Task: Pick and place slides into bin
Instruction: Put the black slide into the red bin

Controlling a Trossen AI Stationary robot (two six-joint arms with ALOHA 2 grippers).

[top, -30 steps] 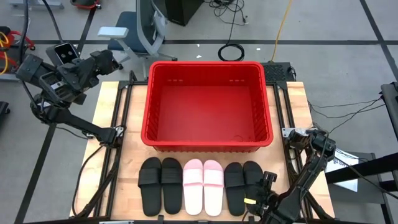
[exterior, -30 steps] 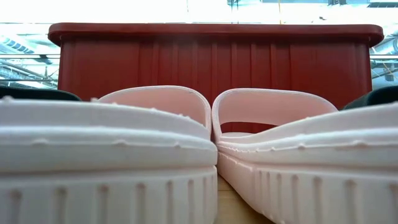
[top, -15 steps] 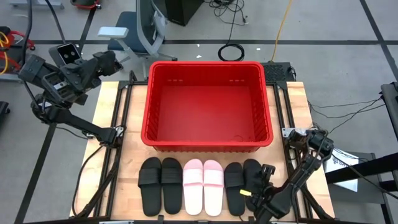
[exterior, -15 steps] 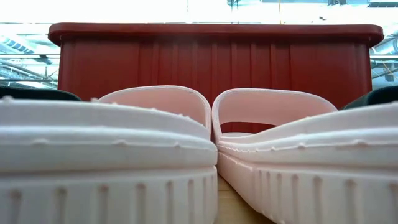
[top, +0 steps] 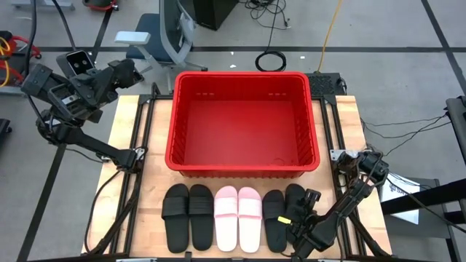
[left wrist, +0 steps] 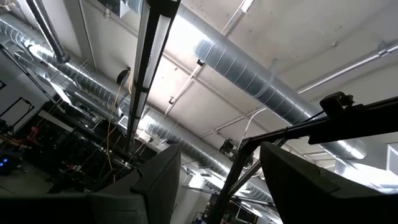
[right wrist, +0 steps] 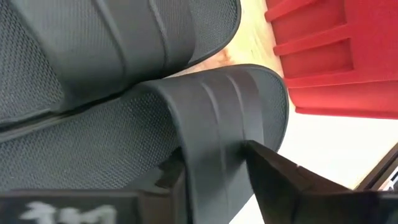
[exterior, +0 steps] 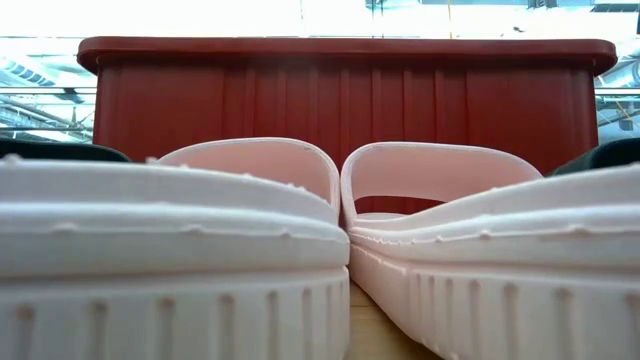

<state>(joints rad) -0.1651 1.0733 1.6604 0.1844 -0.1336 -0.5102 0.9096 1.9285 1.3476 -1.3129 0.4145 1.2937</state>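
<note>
Several slides lie side by side, soles down, along the table's near edge: a black pair (top: 188,216) at the left, a pale pink pair (top: 237,217) (exterior: 200,250) in the middle and a black pair at the right. My right gripper (top: 296,220) (right wrist: 214,186) is down on the rightmost black slide (top: 294,196), closing on its strap. The red bin (top: 244,172) (exterior: 340,100) stands behind the row. My left gripper (top: 128,70) (left wrist: 217,180) is raised beyond the table's far left corner, open, pointing up at the ceiling. My right gripper has the rightmost black slide's strap (right wrist: 217,155) between its two fingers, one finger (right wrist: 168,180) under the strap over the footbed and the other (right wrist: 280,180) on the strap's outer face. It comes slanting down from the table's near right. The slide lies flat on the table.
The other black slide of the right pair (top: 273,218) (right wrist: 74,56) lies close against the rightmost one. The bin's near wall (top: 244,164) stands a little behind the slides' toes. Bare table shows left and right of the row.
My right gripper has gone down and a little toward the bin, onto the rightmost black slide. The slides lie where they were.
</note>
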